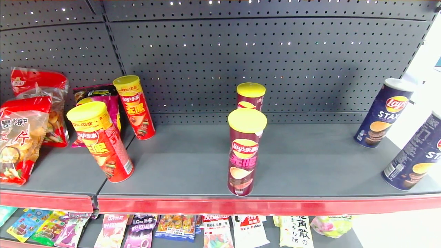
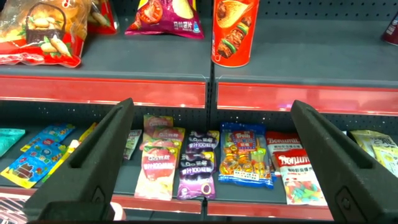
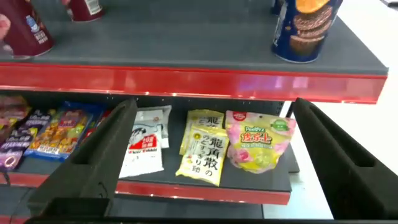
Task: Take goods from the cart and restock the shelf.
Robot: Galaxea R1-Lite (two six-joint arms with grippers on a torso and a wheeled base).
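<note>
On the grey shelf point(image 1: 310, 162) two maroon chip cans with yellow lids stand upright in the middle, one at the front point(image 1: 244, 151) and one behind it point(image 1: 250, 96). Two red cans point(image 1: 101, 144) point(image 1: 135, 106) stand to the left, and two navy cans point(image 1: 384, 113) point(image 1: 417, 155) to the right. My left gripper point(image 2: 211, 168) is open and holds nothing; it faces the lower shelf below a red can point(image 2: 235, 31). My right gripper point(image 3: 214, 162) is open too, with nothing in it, below a navy can point(image 3: 305, 28).
Snack bags point(image 1: 24, 124) lean at the shelf's far left. A red strip point(image 1: 262, 205) runs along the front edge. The lower shelf holds several candy bags point(image 2: 245, 155) and a yellow bag point(image 3: 208, 155). Bare shelf lies between the can groups.
</note>
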